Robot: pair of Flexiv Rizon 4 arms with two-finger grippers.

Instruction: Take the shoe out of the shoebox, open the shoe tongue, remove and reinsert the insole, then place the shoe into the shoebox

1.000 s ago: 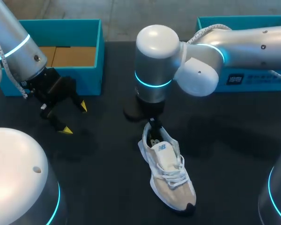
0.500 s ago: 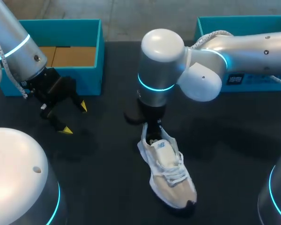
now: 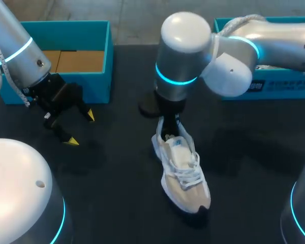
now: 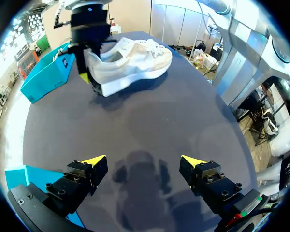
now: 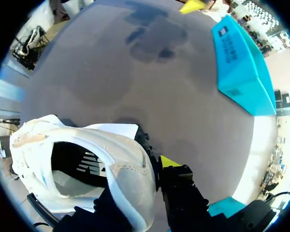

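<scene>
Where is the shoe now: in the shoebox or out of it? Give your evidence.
Out. The shoe is over the dark table, apart from the left shoebox and right shoebox, heel pinched by the right gripper.

In the head view the shoe is covering the fingertips of the right gripper (image 3: 169, 127), and its yellow tips are not showing there. In the right wrist view only 1 fingertip (image 5: 170, 161) is showing, because the heel wall of the shoe (image 5: 87, 159) is hiding the other. The inside of the shoe is lying in shadow, so I cannot tell what is in it. The right arm is hiding part of the teal box (image 3: 279, 86) behind it.
</scene>
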